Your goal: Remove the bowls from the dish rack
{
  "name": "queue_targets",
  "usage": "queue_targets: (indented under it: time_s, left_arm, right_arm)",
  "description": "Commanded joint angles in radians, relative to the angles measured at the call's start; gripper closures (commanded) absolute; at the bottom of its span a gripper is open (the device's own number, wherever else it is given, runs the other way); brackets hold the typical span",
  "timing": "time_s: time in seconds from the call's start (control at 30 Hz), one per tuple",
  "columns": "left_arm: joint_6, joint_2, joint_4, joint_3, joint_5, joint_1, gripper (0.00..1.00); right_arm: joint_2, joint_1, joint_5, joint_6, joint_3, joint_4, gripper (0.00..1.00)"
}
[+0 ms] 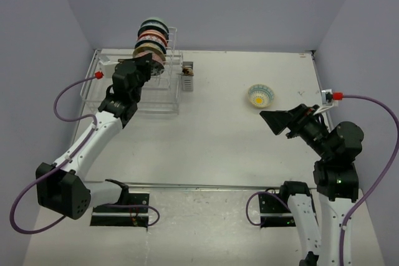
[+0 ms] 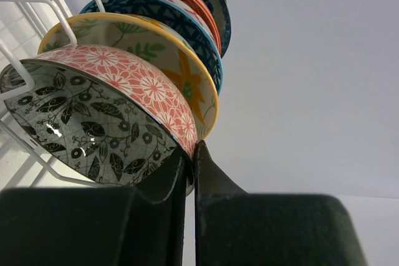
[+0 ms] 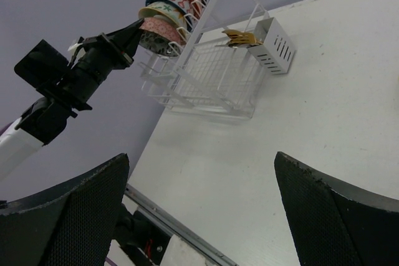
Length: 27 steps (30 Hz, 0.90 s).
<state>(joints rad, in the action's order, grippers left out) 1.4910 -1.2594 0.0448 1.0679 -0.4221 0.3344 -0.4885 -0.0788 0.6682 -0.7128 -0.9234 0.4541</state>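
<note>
**Top view.** The dish rack stands at the far left of the worktop. A row of bowls stands on edge in its upper frame, their patterns too small for me to read here. My left gripper meets the near end of that row, and the wrist hides its jaws. A yellow-centred bowl sits alone at far right, near my right gripper.

**Left wrist view.** The jaws are clenched on the lower rim of the pink-flowered bowl, which is black-leaved inside and seated between the rack wires. The yellow-rimmed bowl stands behind it. The rearmost bowls are mostly covered, and the rack is cut off at the picture's left edge.

**Right wrist view.** The right jaws are released and spread wide with nothing between them, and only the finger ends show. I cannot identify the brownish contents of the grey cutlery cup.
</note>
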Motion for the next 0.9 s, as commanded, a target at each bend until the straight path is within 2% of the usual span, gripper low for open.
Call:
queue_targets:
  time_s: [0.0, 0.43, 0.67, 0.73, 0.77, 0.83, 0.87]
  left_arm:
    - [-0.002, 0.052, -0.01, -0.026, -0.063, -0.018, 1.0]
    - [-0.026, 0.199, 0.063, -0.036, -0.029, -0.017, 1.0]
    - [-0.067, 0.298, 0.061, -0.075, 0.061, -0.017, 1.0]
    - [-0.247, 0.313, 0.098, -0.054, 0.164, -0.012, 1.0]
    - [-0.248, 0.307, 0.11, -0.04, 0.207, -0.012, 1.0]
    - [-0.417, 0.267, 0.138, 0.001, 0.366, 0.018, 1.0]
    - [-0.543, 0.249, 0.138, 0.05, 0.403, 0.076, 1.0]
  right_arm:
    - [0.007, -0.001, -0.012, 0.021, -0.048, 0.012, 0.01]
    - [-0.002, -0.001, -0.015, 0.018, -0.068, 0.015, 0.01]
    - [-0.03, -0.003, -0.018, 0.027, -0.081, 0.008, 0.01]
    - [-0.067, -0.001, -0.009, 0.044, -0.095, 0.003, 0.01]
    - [-0.067, -0.001, -0.004, 0.052, -0.103, 0.008, 0.01]
    - [-0.125, -0.001, -0.007, 0.088, -0.14, 0.026, 0.01]
    - [-0.145, -0.001, -0.016, 0.104, -0.156, 0.065, 0.01]
